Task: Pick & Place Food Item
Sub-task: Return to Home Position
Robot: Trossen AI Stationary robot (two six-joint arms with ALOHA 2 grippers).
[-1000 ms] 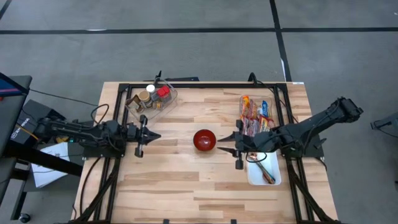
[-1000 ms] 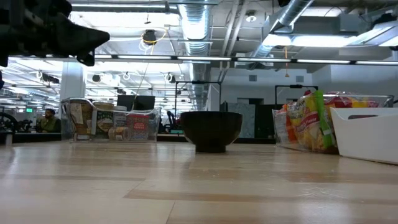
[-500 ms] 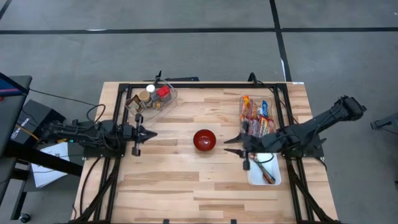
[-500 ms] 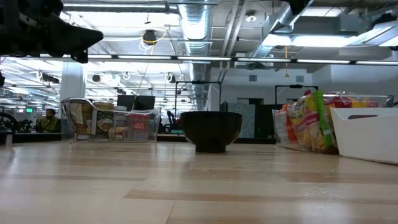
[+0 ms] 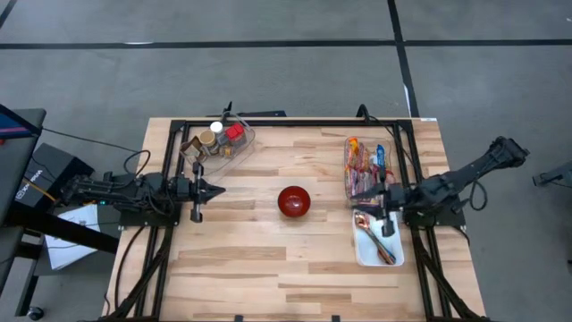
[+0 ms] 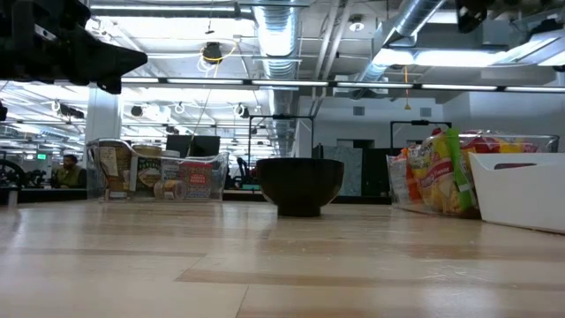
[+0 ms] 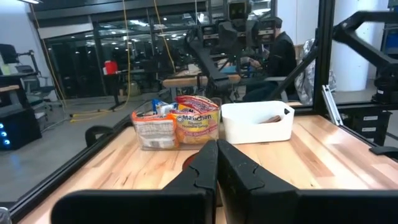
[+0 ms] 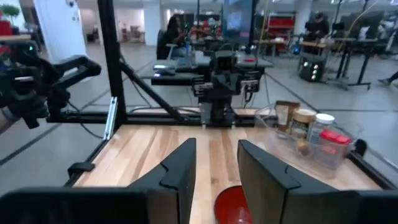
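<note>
A red bowl stands on its base at the table's middle and looks dark in the low view. Food packets stand upright in a clear bin at the right, also in the left wrist view. My right gripper hovers level at the bin's near end, right of the bowl. It is open with nothing between its fingers. My left gripper hovers left of the bowl, shut and pointing level at it.
A white tray holding utensils sits near the packet bin at the right. A clear bin of jars and cans stands at the far left. Black frame rails run along the table's sides. Bare wood lies on the near side of the bowl.
My right gripper has drawn back from beside the bowl toward the table's right edge, staying level and open. It now hangs at the packet bin and white tray. The bowl has not moved.
</note>
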